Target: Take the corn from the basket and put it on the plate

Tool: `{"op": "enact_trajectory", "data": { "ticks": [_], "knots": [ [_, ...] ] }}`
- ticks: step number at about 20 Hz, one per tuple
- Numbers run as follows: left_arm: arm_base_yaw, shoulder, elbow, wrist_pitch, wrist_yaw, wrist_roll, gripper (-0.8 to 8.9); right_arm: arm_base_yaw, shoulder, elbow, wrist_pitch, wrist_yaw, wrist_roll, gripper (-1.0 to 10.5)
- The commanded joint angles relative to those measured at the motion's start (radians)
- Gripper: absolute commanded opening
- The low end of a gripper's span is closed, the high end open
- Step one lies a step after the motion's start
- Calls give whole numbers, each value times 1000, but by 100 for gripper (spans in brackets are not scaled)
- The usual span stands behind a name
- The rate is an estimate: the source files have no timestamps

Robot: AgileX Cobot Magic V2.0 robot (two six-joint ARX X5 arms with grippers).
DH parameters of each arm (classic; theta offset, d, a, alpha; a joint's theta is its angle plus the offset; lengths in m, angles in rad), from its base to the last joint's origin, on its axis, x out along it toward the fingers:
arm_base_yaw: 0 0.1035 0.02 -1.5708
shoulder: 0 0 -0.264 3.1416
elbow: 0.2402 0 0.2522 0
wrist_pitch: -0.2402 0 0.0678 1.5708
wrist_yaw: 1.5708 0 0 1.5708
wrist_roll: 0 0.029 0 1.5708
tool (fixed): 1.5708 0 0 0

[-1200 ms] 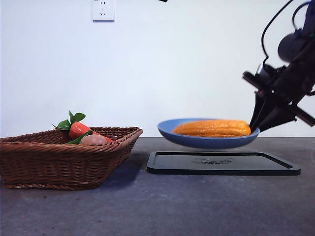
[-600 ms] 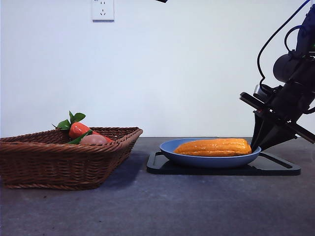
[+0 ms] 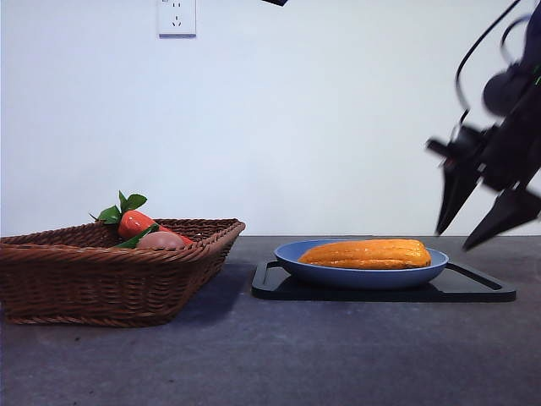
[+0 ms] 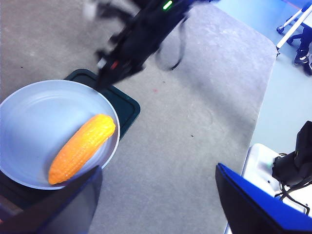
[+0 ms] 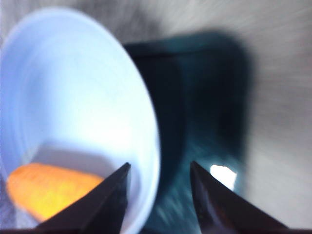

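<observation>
The corn (image 3: 365, 253) lies lengthwise in the blue plate (image 3: 363, 275), which rests on the black tray (image 3: 473, 292). My right gripper (image 3: 454, 240) hangs open just beyond the plate's right rim, a little above the tray, touching nothing. Its blurred wrist view has the plate's rim (image 5: 151, 146) under my open right gripper (image 5: 160, 164) and the corn (image 5: 48, 190) off to one side. High above, my left gripper (image 4: 157, 168) is open and empty, looking down on the corn (image 4: 83, 147) and plate (image 4: 34, 122). The wicker basket (image 3: 101, 279) stands at the left.
In the basket sit a red fruit with green leaves (image 3: 131, 222) and a pinkish egg-like item (image 3: 161, 240). A wall outlet (image 3: 177, 17) is high behind. The left arm shows only as a black tip (image 3: 275, 2) at the top edge.
The right gripper held the plate with the corn in the air, lowered it onto the tray, then let go and rose clear of the rim with its jaws apart.
</observation>
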Motion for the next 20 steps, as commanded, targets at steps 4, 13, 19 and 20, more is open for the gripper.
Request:
{"op": "enact_trajectory", "data": {
  "ticks": [4, 13, 19, 20],
  "knots": [
    [-5, 2, 24, 4, 1, 3, 378, -25, -212, 24, -212, -3, -156, 203],
    [-5, 2, 24, -37, 0, 5, 320, 217, -594, 3, -437, -44, -220, 166],
    [-5, 2, 24, -51, 0, 6, 41, 352, -743, -185, -403, 34, -216, 1],
    [-5, 2, 24, -54, 0, 5, -1, 357, -758, -220, -385, 34, -209, 1]
  ]
}}
